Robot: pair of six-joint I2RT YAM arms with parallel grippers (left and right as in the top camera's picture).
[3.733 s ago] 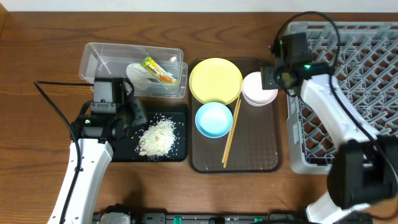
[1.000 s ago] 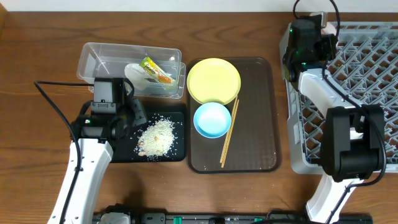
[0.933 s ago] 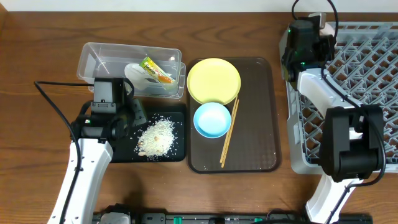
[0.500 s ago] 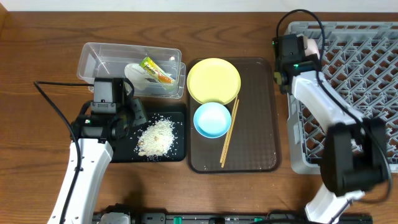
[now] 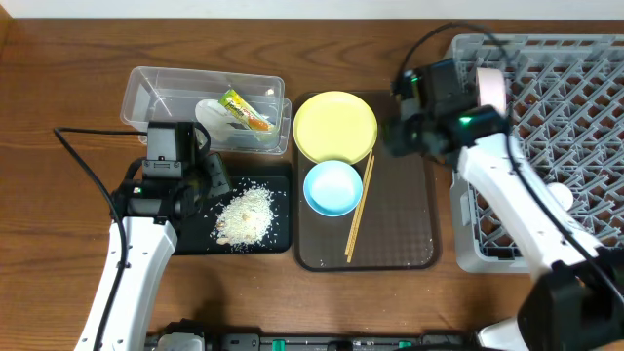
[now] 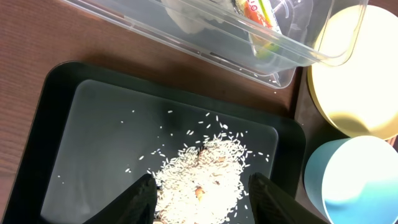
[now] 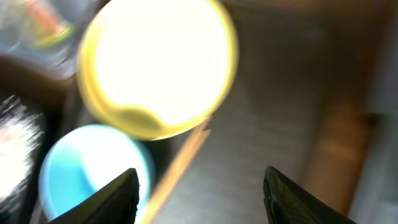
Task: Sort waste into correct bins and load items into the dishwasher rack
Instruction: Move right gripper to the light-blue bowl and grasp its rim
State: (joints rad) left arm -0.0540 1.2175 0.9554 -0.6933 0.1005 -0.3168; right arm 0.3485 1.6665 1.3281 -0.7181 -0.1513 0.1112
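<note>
On the brown tray point(image 5: 400, 224): yellow plate point(image 5: 336, 127) at the far end, light blue bowl point(image 5: 332, 187) touching its near edge, chopsticks point(image 5: 358, 210) just right of both. Right gripper point(image 7: 208, 193) hangs over the tray's bare right half, fingers spread, empty. I get mostly blur from that wrist view. Right of the tray, grey rack point(image 5: 585, 88) holds the pink bowl point(image 5: 490, 90) on edge, and the arm hides part of the rack. Left of the tray, left gripper point(image 6: 202, 186) is spread over rice point(image 6: 205, 171) in the black tray point(image 6: 93, 143). Clear tub point(image 5: 156, 88) beyond holds wrapper point(image 5: 246, 109) and paper wad point(image 5: 216, 117).
</note>
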